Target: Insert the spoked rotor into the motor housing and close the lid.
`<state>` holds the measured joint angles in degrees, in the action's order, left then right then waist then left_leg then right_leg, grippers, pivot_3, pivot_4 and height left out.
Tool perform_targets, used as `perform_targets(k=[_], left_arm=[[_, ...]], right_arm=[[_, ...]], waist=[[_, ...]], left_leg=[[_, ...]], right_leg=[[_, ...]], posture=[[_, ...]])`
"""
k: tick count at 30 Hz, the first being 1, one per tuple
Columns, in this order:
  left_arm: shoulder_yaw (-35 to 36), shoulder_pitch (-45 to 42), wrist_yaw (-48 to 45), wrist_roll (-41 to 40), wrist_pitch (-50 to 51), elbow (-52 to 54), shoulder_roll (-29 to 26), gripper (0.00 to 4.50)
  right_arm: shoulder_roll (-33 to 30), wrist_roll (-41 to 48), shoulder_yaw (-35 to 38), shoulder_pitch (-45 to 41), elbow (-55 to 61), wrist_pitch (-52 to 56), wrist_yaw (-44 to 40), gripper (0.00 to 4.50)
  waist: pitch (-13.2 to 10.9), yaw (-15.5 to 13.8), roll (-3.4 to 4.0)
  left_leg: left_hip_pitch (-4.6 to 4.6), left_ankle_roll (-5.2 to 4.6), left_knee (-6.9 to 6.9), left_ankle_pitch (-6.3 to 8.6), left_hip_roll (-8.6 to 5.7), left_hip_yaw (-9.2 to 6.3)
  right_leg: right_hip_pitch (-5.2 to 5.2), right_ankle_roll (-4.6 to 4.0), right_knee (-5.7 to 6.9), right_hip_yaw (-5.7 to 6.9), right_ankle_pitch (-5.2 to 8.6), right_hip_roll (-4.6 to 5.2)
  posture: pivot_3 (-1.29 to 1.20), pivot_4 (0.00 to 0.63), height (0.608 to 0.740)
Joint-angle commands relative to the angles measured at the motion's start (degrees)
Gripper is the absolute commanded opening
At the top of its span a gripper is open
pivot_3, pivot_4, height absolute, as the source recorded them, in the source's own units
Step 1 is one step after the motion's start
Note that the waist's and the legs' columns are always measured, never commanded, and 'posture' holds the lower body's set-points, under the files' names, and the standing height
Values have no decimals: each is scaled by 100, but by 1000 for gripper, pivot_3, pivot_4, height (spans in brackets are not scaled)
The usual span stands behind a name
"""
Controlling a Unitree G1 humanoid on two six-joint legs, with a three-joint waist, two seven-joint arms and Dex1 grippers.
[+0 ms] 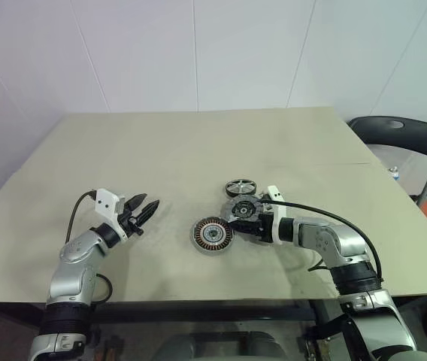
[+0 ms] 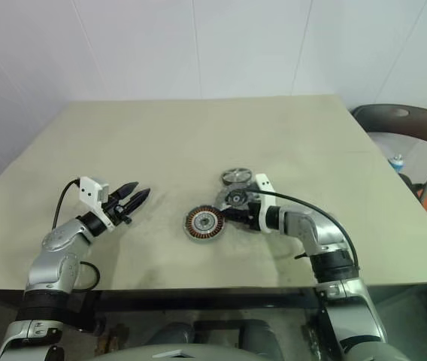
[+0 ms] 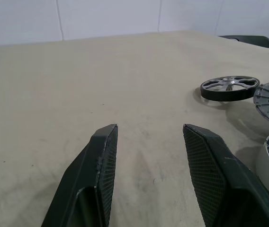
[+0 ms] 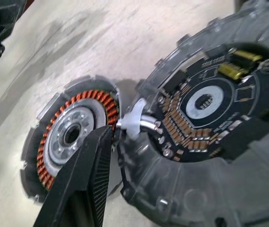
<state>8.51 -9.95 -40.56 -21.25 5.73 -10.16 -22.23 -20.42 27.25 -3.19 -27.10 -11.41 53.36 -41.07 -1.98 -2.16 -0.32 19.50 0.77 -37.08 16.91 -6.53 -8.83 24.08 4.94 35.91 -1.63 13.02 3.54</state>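
Observation:
The spoked rotor (image 1: 240,186) lies flat on the table, a silver wheel with dark gaps; the left wrist view shows the rotor (image 3: 229,87) too. The motor housing (image 1: 212,235), with its copper winding ring, rests just left of my right gripper (image 1: 241,219). That gripper is part open at the lid (image 4: 205,104), a grey disc with a circuit board, tilted beside the housing (image 4: 73,137). A short white cable joins lid and housing. My left gripper (image 1: 146,208) hovers open over bare table, well left of the parts.
The beige table (image 1: 198,143) reaches far back and to both sides. A black chair (image 1: 401,135) stands beyond the table's right edge. The near edge runs just in front of both arms.

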Motion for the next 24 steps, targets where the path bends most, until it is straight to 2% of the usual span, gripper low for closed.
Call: perform_targets(k=[1, 3, 9, 15, 24], left_arm=[[24, -120, 1, 27, -120, 57, -5, 2344], [32, -118, 11, 26, -112, 64, 0, 2344], [34, -124, 14, 34, -112, 79, 9, 2344], [46, -125, 11, 46, -127, 73, 7, 2344], [73, -166, 48, 46, -159, 35, 29, 2344]], right_arm=[[118, 67, 268, -219, 23, -156, 115, 2410], [151, 89, 308, -233, 44, -172, 127, 1979], [195, -22, 271, -247, -34, -303, 174, 27], [201, -78, -5, -206, 59, -272, 60, 27], [485, -368, -136, -420, -458, -565, 193, 27]], waist=[[0, -2, 0], [0, -2, 0], [0, -8, 0], [0, -2, 1], [0, 14, 1]], left_leg=[[0, 0, 0, 0, 0, -1], [0, 0, 1, 0, 0, -1], [0, 0, -1, 0, -1, -1], [0, 0, 1, 0, -1, -1], [-5, 0, 1, 0, 1, 1]], right_leg=[[0, 0, 0, 0, 0, 0], [1, 0, 0, 0, 0, 0], [0, 0, 0, 0, 0, 1], [1, 0, 0, 0, 0, 0], [0, -1, 4, 0, 0, -2]], posture=[[0, 0, 740], [0, 0, 740], [0, 0, 740], [0, 0, 740], [0, 0, 740]])
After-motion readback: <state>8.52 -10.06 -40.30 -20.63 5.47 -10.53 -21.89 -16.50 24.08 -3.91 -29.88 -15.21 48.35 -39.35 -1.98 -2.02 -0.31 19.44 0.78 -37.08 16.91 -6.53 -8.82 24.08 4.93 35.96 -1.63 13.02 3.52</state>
